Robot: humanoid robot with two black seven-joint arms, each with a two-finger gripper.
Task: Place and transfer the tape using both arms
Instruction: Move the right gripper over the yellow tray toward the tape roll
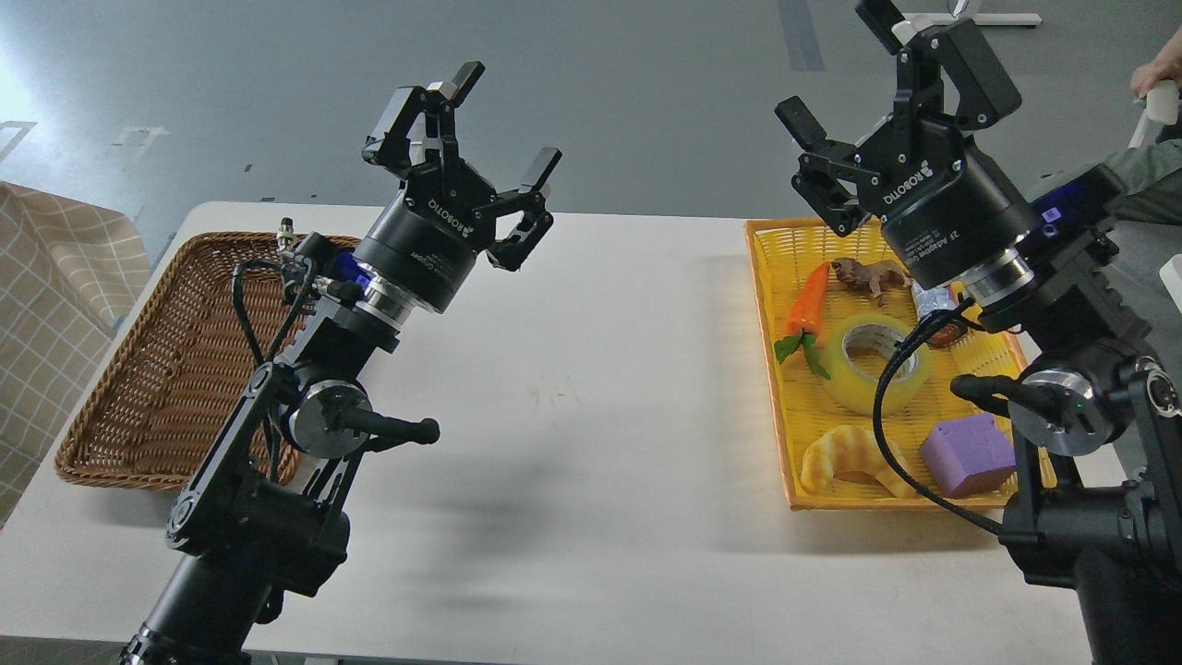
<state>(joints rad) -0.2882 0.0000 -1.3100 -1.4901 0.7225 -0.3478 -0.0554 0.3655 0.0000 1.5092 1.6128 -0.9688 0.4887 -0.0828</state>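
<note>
The tape (854,374), a translucent yellow roll with a pale core, lies flat in the yellow tray (766,305) on the right side of the table. A black cable crosses its right side. My right gripper (836,65) is open and empty, raised high above the tray's far end, fingers pointing up and away. My left gripper (503,120) is open and empty, raised above the table's far left part, beside the brown wicker basket (157,388).
In the yellow tray with the tape lie a toy carrot (806,300), a brown animal figure (868,274), a croissant (845,459) and a purple block (970,454). A checked cloth (51,305) hangs at the far left. A person's hand (1159,78) shows at the top right.
</note>
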